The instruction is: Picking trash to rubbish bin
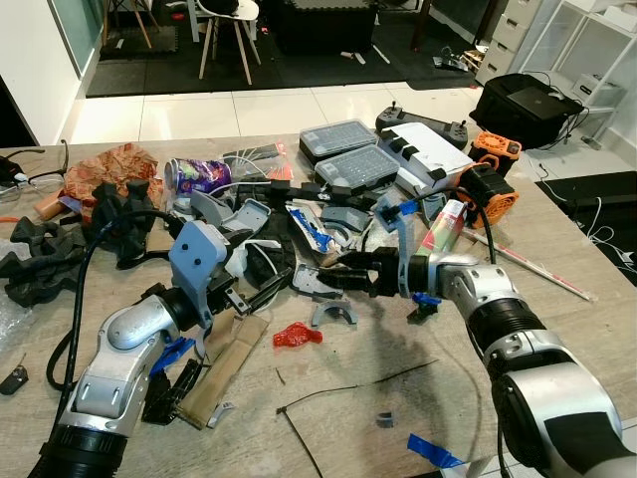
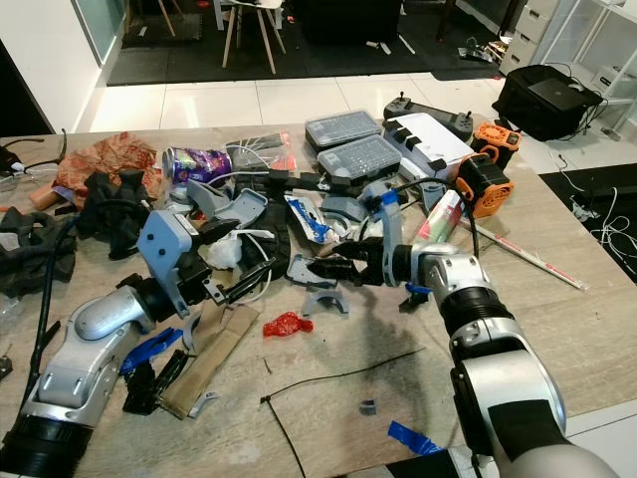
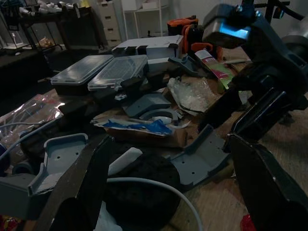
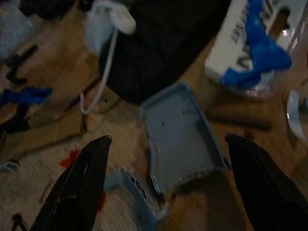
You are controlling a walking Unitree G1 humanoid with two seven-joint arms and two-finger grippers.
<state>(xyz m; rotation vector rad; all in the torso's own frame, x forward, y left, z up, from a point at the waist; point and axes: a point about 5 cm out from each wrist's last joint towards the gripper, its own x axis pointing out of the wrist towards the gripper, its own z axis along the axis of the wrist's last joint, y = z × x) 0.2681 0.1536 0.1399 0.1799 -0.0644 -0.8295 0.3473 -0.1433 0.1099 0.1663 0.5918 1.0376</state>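
At frame centre, the right tool [image 1: 323, 276] hangs with fingers apart over a grey tray [image 4: 180, 134]; the left tool [image 1: 261, 286], also apart, hovers mid-left above the cluttered worktop [image 1: 557, 329].

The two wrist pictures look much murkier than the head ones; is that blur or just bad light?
Mostly light: the left wrist view is dim yet fairly sharp, the clear-lidded boxes crisp, its near black fingers soft. The right wrist view is dark and soft, the grey plastic tray fuzzy. Both eye views are bright and sharp, with floor glare.
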